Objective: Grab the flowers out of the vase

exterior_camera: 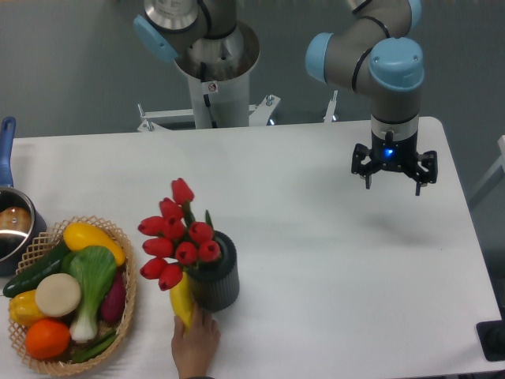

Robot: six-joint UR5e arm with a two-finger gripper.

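Observation:
The flowers [175,235], a bunch of red tulip buds with green leaves, stand in the vase [217,281], a dark grey ribbed cylinder at the front left of the white table, and lean out to its left. My gripper [393,183] hangs above the table's far right, well away from the vase. Its jaws stand apart and hold nothing.
A person's hand [196,347] reaches in from the front edge, touching the vase's base and a yellow vegetable [181,301]. A wicker basket [122,237] of vegetables stands at the front left. A blue-handled pot [9,225] sits at the left edge.

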